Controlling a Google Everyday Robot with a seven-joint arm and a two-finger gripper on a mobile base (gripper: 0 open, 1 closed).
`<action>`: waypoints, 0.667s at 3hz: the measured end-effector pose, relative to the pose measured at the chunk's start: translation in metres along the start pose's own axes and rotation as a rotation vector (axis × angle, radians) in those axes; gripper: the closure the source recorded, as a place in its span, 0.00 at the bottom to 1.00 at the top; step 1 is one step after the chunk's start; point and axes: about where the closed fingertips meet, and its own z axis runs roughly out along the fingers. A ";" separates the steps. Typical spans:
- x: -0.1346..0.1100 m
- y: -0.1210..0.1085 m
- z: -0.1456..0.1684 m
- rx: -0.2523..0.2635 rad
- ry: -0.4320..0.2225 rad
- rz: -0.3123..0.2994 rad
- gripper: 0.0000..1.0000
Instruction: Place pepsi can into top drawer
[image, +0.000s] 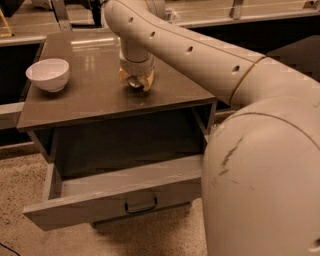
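My gripper (136, 81) points down onto the top of the grey cabinet (90, 102), right of the middle, at the end of the cream arm that comes in from the right. A small silvery round patch (134, 83) shows under the gripper; it may be an end of the pepsi can. No dark-blue body is visible, so the can is otherwise hidden. The top drawer (115, 196) is pulled out towards me, with its dark bar handle (141, 204) at the front centre. I see nothing in its shallow inside.
A white bowl (48, 74) stands on the left of the cabinet top. The robot's bulky cream body (265, 180) fills the right side, next to the drawer's right corner. Speckled floor (20, 200) lies below, and counters and dark shelving run behind.
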 end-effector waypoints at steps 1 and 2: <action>-0.017 0.000 -0.017 0.017 -0.116 -0.002 1.00; -0.045 0.017 -0.067 0.083 -0.303 0.018 1.00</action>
